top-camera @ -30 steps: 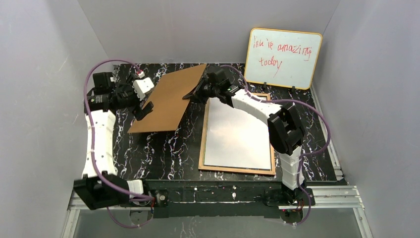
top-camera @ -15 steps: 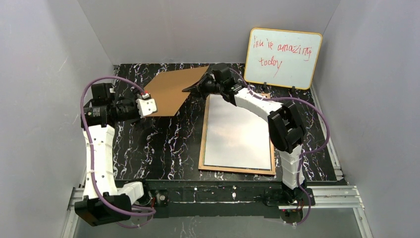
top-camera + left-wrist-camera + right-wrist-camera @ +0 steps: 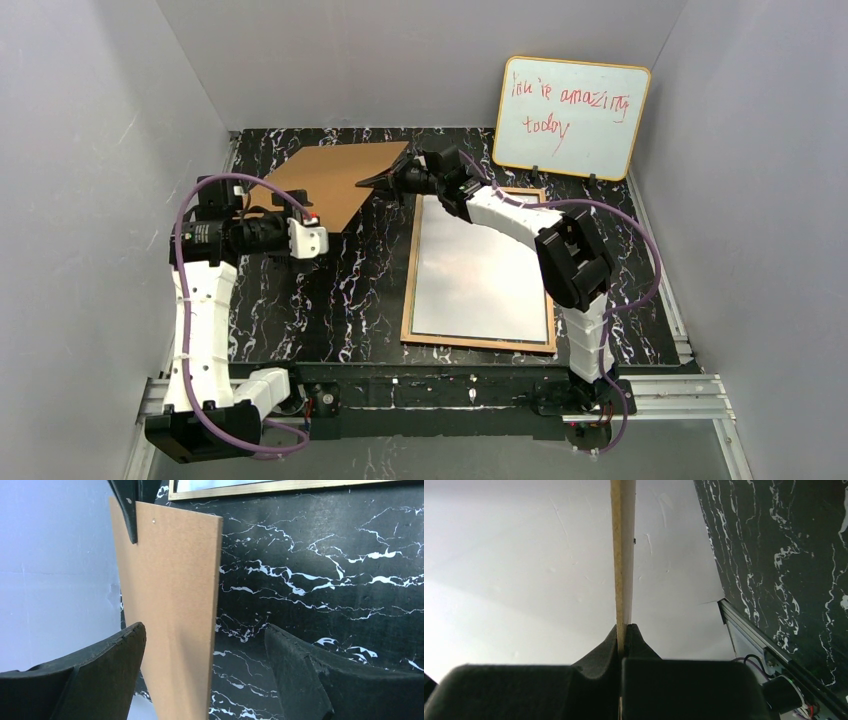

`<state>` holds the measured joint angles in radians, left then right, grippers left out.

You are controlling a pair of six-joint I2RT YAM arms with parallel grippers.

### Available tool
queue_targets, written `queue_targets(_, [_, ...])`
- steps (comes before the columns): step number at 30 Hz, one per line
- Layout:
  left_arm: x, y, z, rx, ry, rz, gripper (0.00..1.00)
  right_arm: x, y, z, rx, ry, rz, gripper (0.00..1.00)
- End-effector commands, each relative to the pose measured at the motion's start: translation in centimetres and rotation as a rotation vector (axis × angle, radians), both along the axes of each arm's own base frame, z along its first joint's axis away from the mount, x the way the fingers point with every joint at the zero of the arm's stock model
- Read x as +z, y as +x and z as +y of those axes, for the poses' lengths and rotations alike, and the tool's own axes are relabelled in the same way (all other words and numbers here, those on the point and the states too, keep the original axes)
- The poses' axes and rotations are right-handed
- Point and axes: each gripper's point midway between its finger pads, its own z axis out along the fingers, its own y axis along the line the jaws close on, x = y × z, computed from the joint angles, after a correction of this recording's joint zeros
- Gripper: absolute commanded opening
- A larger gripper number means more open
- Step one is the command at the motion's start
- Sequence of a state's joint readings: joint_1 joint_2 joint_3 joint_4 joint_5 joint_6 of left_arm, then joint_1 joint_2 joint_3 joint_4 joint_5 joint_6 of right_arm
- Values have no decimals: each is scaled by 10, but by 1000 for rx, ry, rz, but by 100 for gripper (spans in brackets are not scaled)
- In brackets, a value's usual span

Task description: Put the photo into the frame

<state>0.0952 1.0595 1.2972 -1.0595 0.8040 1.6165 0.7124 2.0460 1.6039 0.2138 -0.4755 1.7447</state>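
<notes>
Brown panel (image 3: 335, 180), one only, clamped by right hand (image 3: 624, 632); left hand (image 3: 205, 632) spread wide

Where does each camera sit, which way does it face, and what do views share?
Top external: high behind the robot, looking down on the black marbled table; the left arm and right arm show.
Left wrist: faces the thin brown hardboard panel across the table; its open left end effector frames the shot.
Right wrist: looks along the panel's edge, pinched in the shut right end effector.
Shared: the panel, in all three.
</notes>
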Motion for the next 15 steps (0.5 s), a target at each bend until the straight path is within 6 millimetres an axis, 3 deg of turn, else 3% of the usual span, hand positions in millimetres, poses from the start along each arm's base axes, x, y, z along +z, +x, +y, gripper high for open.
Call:
queue_targets(1, [-4,-3,0,-19,25,0,85,80,-15,-1,28,180,-143,1])
queue_targets(3, [-3,4,-1,-13,13,-34,80,80,-19,3,39,188,-141,1])
queue_targets(10, [10,30,0,26,-13,-147,46,76,-32,5,58,198,-129,1])
queue_targets(15, [18,37,-1,24,-14,-210,25,68,-40,7,69,164,-134,30])
